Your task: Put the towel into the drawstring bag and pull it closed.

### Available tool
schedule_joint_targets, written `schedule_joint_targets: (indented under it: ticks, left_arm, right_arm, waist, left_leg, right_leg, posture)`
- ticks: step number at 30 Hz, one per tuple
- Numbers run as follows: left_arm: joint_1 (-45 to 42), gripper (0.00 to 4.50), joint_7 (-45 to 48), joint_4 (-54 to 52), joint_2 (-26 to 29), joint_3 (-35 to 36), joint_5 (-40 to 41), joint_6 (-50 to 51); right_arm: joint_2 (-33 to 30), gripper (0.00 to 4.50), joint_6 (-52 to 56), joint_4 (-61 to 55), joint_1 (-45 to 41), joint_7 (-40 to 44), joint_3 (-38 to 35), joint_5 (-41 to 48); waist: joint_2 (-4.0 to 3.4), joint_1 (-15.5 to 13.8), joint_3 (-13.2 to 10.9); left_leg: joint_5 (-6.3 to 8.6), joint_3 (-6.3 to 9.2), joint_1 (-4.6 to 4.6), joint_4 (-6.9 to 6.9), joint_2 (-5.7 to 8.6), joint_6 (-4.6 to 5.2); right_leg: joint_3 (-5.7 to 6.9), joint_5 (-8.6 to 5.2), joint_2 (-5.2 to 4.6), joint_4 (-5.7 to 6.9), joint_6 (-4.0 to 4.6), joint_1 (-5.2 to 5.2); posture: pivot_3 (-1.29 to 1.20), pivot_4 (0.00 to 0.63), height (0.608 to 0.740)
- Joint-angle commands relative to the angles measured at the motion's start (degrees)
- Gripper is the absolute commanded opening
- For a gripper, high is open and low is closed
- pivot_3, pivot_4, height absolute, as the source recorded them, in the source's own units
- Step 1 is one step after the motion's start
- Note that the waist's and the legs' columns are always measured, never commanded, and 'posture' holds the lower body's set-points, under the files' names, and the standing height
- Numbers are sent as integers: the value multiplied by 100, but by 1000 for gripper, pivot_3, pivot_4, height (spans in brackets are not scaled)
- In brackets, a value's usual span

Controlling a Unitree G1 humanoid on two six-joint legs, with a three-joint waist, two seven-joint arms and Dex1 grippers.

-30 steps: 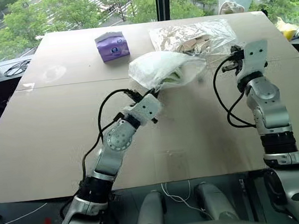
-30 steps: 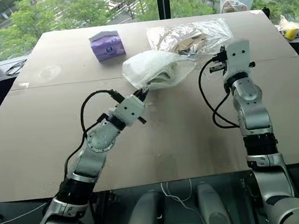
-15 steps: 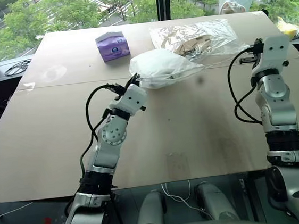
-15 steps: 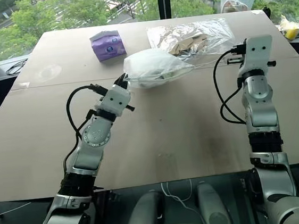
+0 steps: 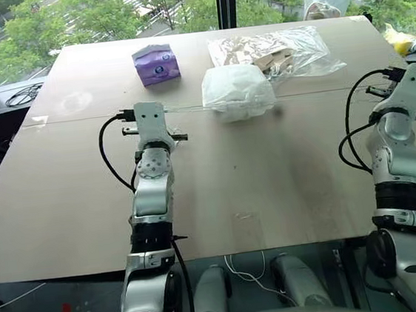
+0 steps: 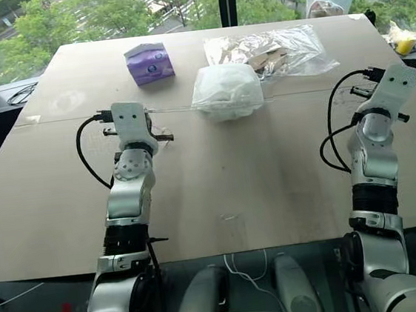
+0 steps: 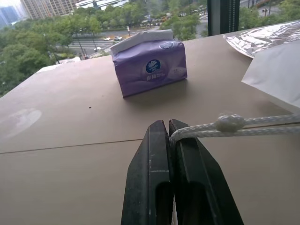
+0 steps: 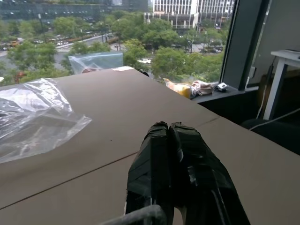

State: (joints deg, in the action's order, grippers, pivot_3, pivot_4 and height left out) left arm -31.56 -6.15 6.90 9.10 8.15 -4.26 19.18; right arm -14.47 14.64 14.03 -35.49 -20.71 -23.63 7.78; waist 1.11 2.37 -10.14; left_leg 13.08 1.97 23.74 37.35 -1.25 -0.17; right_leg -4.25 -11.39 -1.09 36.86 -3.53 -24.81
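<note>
So the left gripper's (image 7: 168, 127) fingers (image 7: 151, 154) are pressed together with the white cord (image 7: 243, 126) pinched between them, and you can see the little knot on it just past the tips. From there the cord runs taut across the table (image 5: 271, 186) to the drawstring bag (image 5: 237, 93), which sits near the middle, bunched into a tight white lump. Over on the other side, the right gripper's (image 8: 168, 129) fingers (image 8: 152, 150) are pressed together too; I'd guess they've got the other cord, since a thin line leaves the bag's right side toward that arm, but I can't actually make out cord between those tips.

Can't see the towel itself, so presumably it's inside the bag; the sack looks stuffed and its mouth looks cinched.

To me this is the closing pull, with the arms spread wide either side of the bag. It looks close to done. Next move is probably just a bit more outward tension if the mouth still has slack, then let go.

Purple packet (image 5: 156, 63) and the clear plastic bag (image 5: 271, 51) sit behind, untouched.
</note>
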Motion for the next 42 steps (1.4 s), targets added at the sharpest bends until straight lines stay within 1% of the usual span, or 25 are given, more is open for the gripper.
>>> schedule_joint_targets:
  ticks: [1,6,12,17,24,34,36,39,40,42]
  left_arm:
    - [-111,70,-546,102,215,705,95,140]
    - [-123,70,-648,87,268,710,126,150]
    - [-59,70,-796,5,226,747,197,227]
    - [-85,70,-1191,-33,195,1057,316,286]
    - [-85,70,-1643,-50,139,1302,499,399]
    - [-47,70,-1782,-79,149,1270,571,428]
    - [-43,70,-1685,-43,158,1232,617,477]
    - [-97,70,-1116,61,105,930,835,538]
    - [-119,70,-806,90,69,783,952,615]
    - [-146,70,378,115,-85,372,1531,919]
  right_arm:
    - [-122,0,69,-97,-19,-689,-854,270]
    - [-67,0,101,-64,-3,-1080,-1090,415]
    - [20,0,111,-38,1,-1259,-1130,654]
    - [78,0,98,-57,-3,-1670,-1383,865]
    - [140,0,98,-118,14,-2126,-1598,1157]
    - [126,0,192,-240,88,-2187,-1496,1448]
    - [39,0,415,-185,46,-1763,-1267,1567]
    - [-91,0,1104,-168,-45,-454,-502,1799]
    - [-150,0,1323,-236,-26,-37,-207,1800]
    - [-341,0,1532,-468,65,846,489,1671]
  waist:
    - [0,6,0]
    - [0,9,0]
    - [0,8,0]
    - [0,6,0]
    - [0,7,0]
    - [0,7,0]
    - [0,10,0]
    - [-1,21,0]
    - [0,26,0]
    - [-3,20,1]
  left_leg:
    - [0,0,0,-2,0,0]
    - [0,-2,-1,-3,0,0]
    - [0,-2,-2,-1,0,0]
    - [0,-1,0,-2,0,0]
    - [0,-1,-1,-2,0,0]
    - [0,-1,-1,-2,0,0]
    - [0,-1,-1,-2,0,0]
    - [0,-3,-1,-1,0,0]
    - [0,-4,-1,-1,0,0]
    - [0,-2,-5,-1,0,0]
  right_leg:
    - [0,0,0,0,0,-1]
    - [-1,0,1,-1,0,0]
    - [-2,1,2,0,-1,0]
    - [-2,1,1,-1,-1,0]
    - [-2,1,1,-1,-1,0]
    - [-2,1,2,-1,-1,0]
    - [-2,1,2,-1,-1,0]
    - [-2,1,2,-1,-1,0]
    - [-3,1,2,-1,-1,0]
    - [-2,1,5,-1,-1,3]
  posture:
    - [0,150,740]
    - [0,150,740]
    - [0,150,740]
    - [0,150,740]
    - [0,150,740]
    - [0,150,740]
    - [0,150,740]
    - [0,150,740]
    - [0,150,740]
    - [0,150,740]
